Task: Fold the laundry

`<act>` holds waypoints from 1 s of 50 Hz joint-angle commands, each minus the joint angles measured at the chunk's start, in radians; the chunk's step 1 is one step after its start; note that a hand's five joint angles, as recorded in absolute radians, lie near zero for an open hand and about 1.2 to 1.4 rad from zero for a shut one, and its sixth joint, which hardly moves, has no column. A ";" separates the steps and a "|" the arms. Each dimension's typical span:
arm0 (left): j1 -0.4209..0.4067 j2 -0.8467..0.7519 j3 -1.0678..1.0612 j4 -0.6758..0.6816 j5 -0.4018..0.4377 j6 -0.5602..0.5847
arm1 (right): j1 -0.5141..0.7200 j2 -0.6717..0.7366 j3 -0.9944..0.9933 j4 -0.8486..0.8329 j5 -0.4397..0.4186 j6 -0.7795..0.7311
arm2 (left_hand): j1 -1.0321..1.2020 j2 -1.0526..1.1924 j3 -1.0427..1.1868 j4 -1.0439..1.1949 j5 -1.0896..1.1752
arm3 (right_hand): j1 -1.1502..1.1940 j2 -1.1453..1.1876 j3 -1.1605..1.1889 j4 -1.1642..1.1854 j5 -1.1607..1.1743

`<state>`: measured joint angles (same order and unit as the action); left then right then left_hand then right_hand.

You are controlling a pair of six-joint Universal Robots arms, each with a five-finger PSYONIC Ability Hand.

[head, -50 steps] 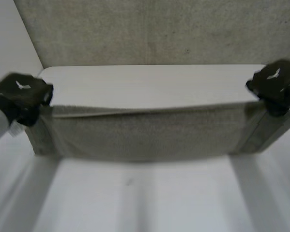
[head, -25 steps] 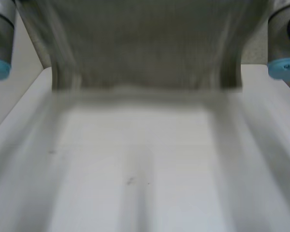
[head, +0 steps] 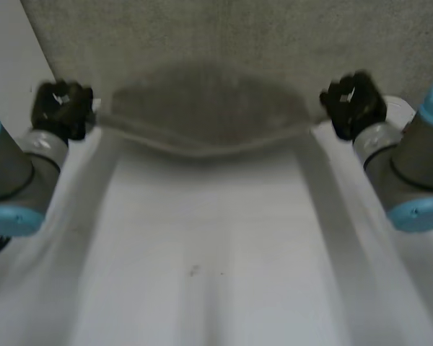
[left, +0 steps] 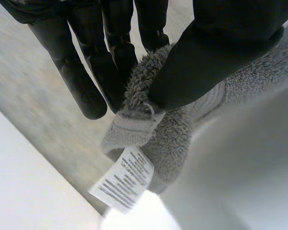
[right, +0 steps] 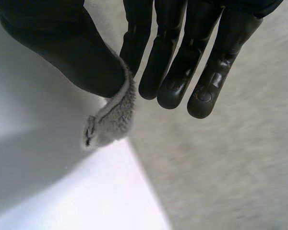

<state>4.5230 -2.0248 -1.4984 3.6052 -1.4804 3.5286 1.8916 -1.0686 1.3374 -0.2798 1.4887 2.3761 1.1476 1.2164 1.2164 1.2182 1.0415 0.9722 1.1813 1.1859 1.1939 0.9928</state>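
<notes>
Towel point(head: 206, 119) hung between left hand point(head: 61, 108) and right hand point(head: 353, 104) bars table's point(head: 202, 252) far edge.

**Colours and Patterns**

The towel point(head: 206, 115) is plain grey terry, with a paler flat-woven band near its hem. Its care label point(left: 122, 179) is white with fine dark print. The left hand point(head: 61, 108) and right hand point(head: 353, 104) are black. The left arm point(head: 11, 173) and right arm point(head: 411, 162) are grey with light-blue caps. The table point(head: 209, 238) is white, and the far backdrop point(head: 238, 36) is speckled grey-beige.
</notes>
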 commanded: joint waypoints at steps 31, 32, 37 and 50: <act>0.176 0.351 -0.335 -0.537 0.154 0.313 | -0.089 -0.197 0.148 0.587 -0.021 -0.245 | 0.249 0.180 0.180 0.178 0.180 | 0.424 0.215 0.210 0.202 0.229; 0.162 0.297 -0.313 -0.499 0.149 0.313 | -0.089 -0.197 0.148 0.587 -0.021 -0.245 | 0.249 0.180 0.180 0.178 0.180 | 0.424 0.215 0.210 0.202 0.229; 0.104 0.152 -0.220 -0.419 0.143 0.303 | -0.005 0.005 -0.006 0.418 0.077 -0.186 | 0.249 0.180 0.180 0.178 0.180 | 0.424 0.215 0.210 0.202 0.229; 0.047 -0.172 0.080 -0.198 0.025 0.224 | 0.052 0.297 -0.220 0.075 0.150 -0.181 | 0.249 0.180 0.180 0.178 0.180 | 0.424 0.215 0.210 0.202 0.229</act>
<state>4.5870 -2.0679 -1.5546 3.3379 -1.3677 3.7681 1.9211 -0.8736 1.1978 -0.0607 1.6254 2.2024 1.1476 1.2164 1.2164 1.2182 1.0415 0.9722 1.1813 1.1859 1.1939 0.9934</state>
